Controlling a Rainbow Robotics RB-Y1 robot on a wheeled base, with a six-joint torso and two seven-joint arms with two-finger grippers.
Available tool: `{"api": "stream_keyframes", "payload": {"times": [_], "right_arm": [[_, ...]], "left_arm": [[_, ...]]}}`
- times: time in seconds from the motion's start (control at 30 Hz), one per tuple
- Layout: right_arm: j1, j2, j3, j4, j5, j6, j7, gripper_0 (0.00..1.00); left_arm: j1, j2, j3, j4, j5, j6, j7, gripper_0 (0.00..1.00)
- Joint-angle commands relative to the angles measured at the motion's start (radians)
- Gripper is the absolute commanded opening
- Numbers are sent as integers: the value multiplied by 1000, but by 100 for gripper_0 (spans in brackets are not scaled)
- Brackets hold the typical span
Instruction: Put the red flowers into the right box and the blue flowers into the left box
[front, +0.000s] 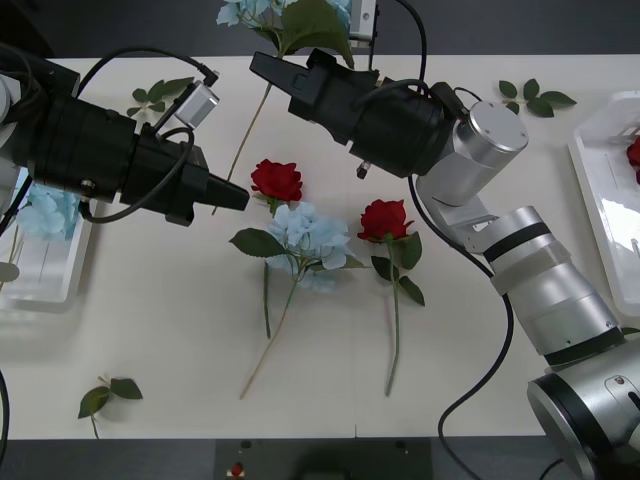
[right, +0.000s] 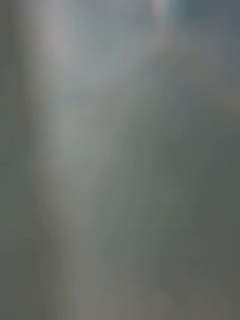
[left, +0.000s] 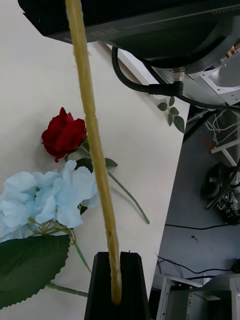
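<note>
- Front view: the left gripper is clenched on the lower end of a thin stem that slants up and away from its tip to a blue flower at the far table edge. The right gripper reaches across at that stem, close to the bloom and its big leaf; whether its fingers are parted or closed I cannot tell.
- Just past the left gripper's tip lies a red rose, touching a second blue flower; another rose lies a little farther along, toward the right arm.
- The left box sits behind the left arm and already holds a blue flower; the right box is well away, by the right arm's elbow, with a bit of red inside.
- Right wrist view: a grey blur, probably something pressed right against the lens.
- Left wrist view: the black fingers pinch the pale stem at its very end, and it runs straight out from them under the right arm's body.
- The step seems to be carrying this blue flower to the left box. With so little stem in the grip, I would make sure the right gripper is open, swing slowly, lift the bloom clear of the right arm, and lower it lengthwise into the box before letting go.
</note>
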Motion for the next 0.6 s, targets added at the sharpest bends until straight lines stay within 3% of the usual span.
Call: {"api": "stream_keyframes", "payload": {"times": [0.03,0.27,0.3,0.33,0.4,0.47,0.6], "right_arm": [[-31,27,-9,-21,-10,-2,26,0],[-30,26,-9,-21,-10,4,24,0],[-31,22,-9,-21,-10,4,29,30],[-31,21,-9,-21,-8,4,27,54],[-31,19,-9,-21,-7,4,29,81],[-31,18,-9,-21,-7,9,31,94],[-31,16,-9,-23,-8,18,37,100]], "left_arm": [[-54,9,-4,-13,10,-16,-5,0],[-56,12,-4,-13,21,-16,1,0],[-56,12,-2,-13,24,-16,1,0],[-56,13,-2,-13,27,-15,1,0],[-54,15,-2,-13,34,-15,1,0],[-53,18,-1,-13,44,-15,1,0],[-51,24,22,-13,45,8,1,0]]}}
